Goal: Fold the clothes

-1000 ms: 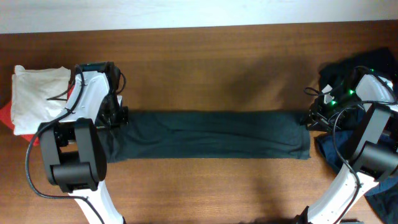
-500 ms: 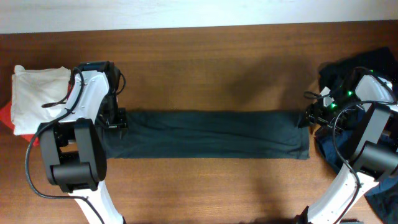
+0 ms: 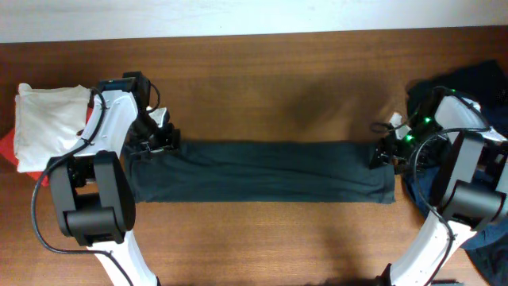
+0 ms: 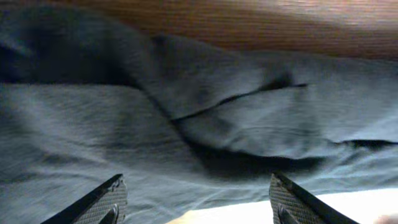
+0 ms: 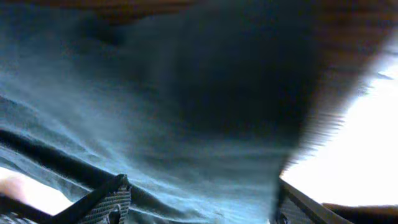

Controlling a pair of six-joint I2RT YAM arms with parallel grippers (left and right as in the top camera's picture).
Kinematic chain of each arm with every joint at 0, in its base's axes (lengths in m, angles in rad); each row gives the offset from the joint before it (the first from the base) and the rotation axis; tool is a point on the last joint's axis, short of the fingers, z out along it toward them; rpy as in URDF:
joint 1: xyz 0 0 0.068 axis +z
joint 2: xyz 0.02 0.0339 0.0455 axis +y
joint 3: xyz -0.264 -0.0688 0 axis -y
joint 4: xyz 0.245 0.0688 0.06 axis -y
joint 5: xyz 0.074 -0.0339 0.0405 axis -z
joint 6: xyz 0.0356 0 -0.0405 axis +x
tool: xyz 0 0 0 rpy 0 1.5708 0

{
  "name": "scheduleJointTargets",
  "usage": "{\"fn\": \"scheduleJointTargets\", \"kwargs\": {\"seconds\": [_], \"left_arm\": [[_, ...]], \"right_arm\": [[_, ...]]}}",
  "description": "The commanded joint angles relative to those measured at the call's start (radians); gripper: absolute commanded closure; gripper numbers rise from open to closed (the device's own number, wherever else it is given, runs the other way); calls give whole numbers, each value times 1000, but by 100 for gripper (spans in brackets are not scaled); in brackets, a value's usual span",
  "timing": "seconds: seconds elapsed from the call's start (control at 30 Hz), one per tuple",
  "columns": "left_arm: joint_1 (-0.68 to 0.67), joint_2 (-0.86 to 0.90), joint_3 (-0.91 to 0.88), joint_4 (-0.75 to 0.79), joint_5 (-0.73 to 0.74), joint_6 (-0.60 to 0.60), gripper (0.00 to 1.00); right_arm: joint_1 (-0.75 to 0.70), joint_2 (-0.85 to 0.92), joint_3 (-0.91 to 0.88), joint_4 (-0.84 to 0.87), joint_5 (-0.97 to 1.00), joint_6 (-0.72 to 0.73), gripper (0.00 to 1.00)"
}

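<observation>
Across the middle of the brown wooden table (image 3: 262, 87), from 9 o'clock to 3 o'clock: long dark teal fabric garment (image 3: 262, 171), folded into a flat narrow band, lightly creased along its length.

At the band's 10 o'clock corner: left gripper (image 3: 168, 140), low over the cloth edge. In the left wrist view, fingertips (image 4: 102, 202) spread wide, nothing clamped between them, only rumpled overlapping folds of the garment (image 4: 205, 112) below and wood grain toward 12 o'clock.

At the band's 3 o'clock end, near its upper corner: right gripper (image 3: 379, 153). In the right wrist view, fingers (image 5: 109, 202) likewise set far apart over blurred teal cloth (image 5: 186, 112), nothing pinched; contact with the fabric impossible to tell.

At the table's 9 o'clock edge: white folded cloth (image 3: 48, 119), resting on a red cloth (image 3: 6, 148) showing at its outer side. At the 3 o'clock edge: heap of dark navy and black clothes (image 3: 496, 75), partly behind the right arm.
</observation>
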Motion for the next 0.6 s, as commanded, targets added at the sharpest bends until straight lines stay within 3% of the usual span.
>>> {"fn": "scheduleJointTargets", "kwargs": {"seconds": [0.0, 0.03, 0.07, 0.1, 0.13, 0.2, 0.3, 0.47, 0.57], "left_arm": [[8, -26, 11, 9, 68, 42, 27], [8, -26, 11, 7, 68, 42, 28], [8, -26, 11, 6, 68, 42, 27], [8, -26, 11, 7, 68, 42, 27], [8, -26, 11, 7, 68, 42, 27], [8, -26, 11, 5, 68, 42, 27], [19, -28, 11, -8, 66, 57, 27], [125, -79, 11, -16, 64, 48, 27], [160, -89, 11, -13, 109, 41, 27]], "right_arm": [[51, 2, -44, 42, 2, -23, 37], [62, 2, -44, 44, 2, -23, 51], [65, 2, -44, 44, 2, -22, 57], [68, 2, -44, 42, 2, -22, 80], [68, 2, -44, 39, 2, -22, 94], [66, 2, -44, 36, 29, -3, 96], [47, 0, 4, 8, 225, 149, 96], [17, -29, 236, -130, 214, 263, 96], [96, -43, 290, -207, 195, 263, 96]]}}
